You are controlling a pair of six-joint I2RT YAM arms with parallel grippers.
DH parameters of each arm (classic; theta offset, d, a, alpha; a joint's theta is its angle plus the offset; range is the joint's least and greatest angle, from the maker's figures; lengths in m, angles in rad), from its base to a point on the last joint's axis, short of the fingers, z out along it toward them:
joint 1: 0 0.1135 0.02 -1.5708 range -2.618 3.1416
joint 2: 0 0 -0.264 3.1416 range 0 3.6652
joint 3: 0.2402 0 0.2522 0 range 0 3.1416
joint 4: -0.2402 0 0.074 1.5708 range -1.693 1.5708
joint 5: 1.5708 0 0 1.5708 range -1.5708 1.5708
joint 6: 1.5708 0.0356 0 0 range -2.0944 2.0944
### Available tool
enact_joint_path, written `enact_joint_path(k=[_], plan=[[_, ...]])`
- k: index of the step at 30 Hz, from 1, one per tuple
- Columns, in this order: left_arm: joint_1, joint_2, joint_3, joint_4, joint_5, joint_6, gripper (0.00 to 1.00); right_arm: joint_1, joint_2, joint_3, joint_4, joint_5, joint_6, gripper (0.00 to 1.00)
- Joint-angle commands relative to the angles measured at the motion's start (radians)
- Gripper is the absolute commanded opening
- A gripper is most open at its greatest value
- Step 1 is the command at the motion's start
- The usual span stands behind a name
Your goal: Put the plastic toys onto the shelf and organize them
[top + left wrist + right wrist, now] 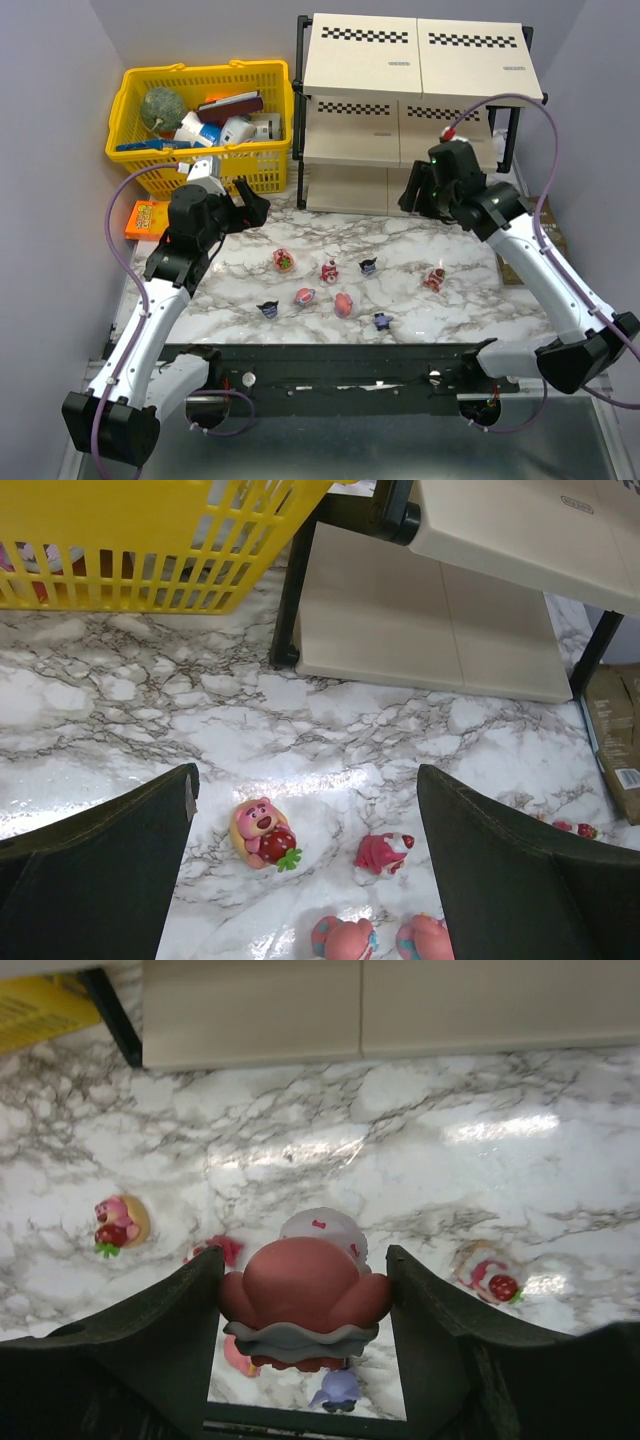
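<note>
The shelf (420,110) stands at the back right; its lowest board also shows in the left wrist view (420,630). Several tiny toys lie on the marble table (480,240): a pink bear with a strawberry (285,260) (262,830), a red-pink one (329,270) (383,852), a dark purple one (368,267), and more nearer the front. My right gripper (425,190) (305,1280) hangs in front of the lowest tier, shut on a red-pink roundish toy (305,1300). My left gripper (250,205) (305,810) is open and empty above the pink bear.
A yellow mesh basket (200,120) (130,540) full of larger items stands at the back left. An orange box (147,218) lies at the left edge. Brown cardboard (550,240) (615,740) lies right of the shelf. A black rail (330,365) runs along the front.
</note>
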Motion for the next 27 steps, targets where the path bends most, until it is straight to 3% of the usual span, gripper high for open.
enact_joint_path(k=[1, 8, 27], plan=[[-0.005, -0.025, -0.011, 0.009, 0.027, 0.004, 0.99, -0.085, 0.058, 0.132, -0.054, 0.013, -0.13, 0.28], [-0.005, -0.03, -0.011, 0.007, 0.033, 0.003, 0.99, -0.186, 0.175, 0.267, -0.031, 0.029, -0.199, 0.3], [-0.005, 0.002, 0.003, -0.005, 0.035, 0.004, 0.99, -0.278, 0.232, 0.247, 0.171, 0.072, -0.238, 0.31]])
